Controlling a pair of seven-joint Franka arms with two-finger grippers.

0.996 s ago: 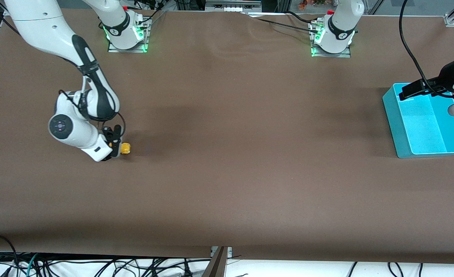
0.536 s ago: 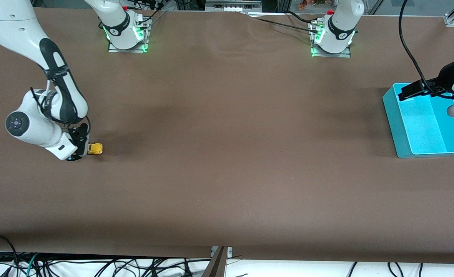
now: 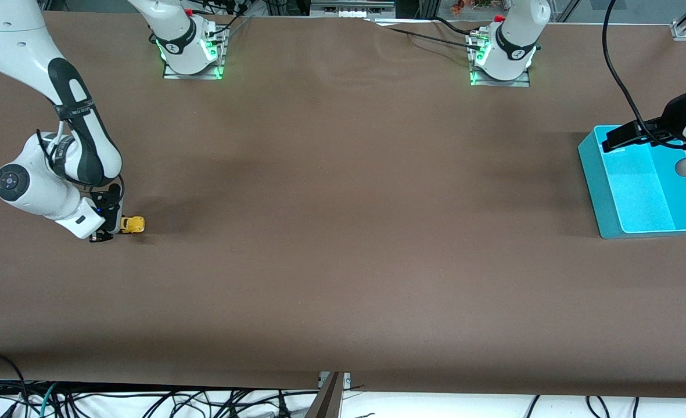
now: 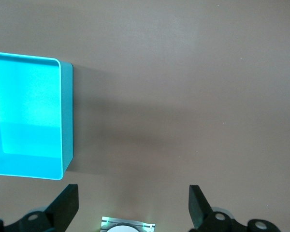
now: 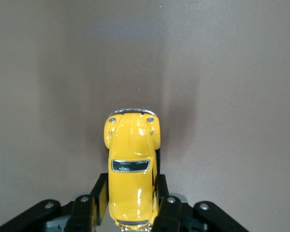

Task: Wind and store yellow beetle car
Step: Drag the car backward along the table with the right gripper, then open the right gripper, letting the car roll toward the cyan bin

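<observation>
At the left arm's end, teal bin, brown table around

Three cameras: one high overview, two wrist close-ups.
The front view faces both bases; the wrist views look down, sharing the teal bin and yellow beetle car with it.

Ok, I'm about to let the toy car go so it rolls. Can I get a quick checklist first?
1. Right gripper shut on the yellow car: ok.
2. Car down on the table: ok.
3. Car's nose points away from the gripper: ok.
4. Blue bin at the left arm's end holds nothing: ok.
5. Left gripper open, waiting above the bin: ok.
6. Spring wound enough: cannot tell.
</observation>
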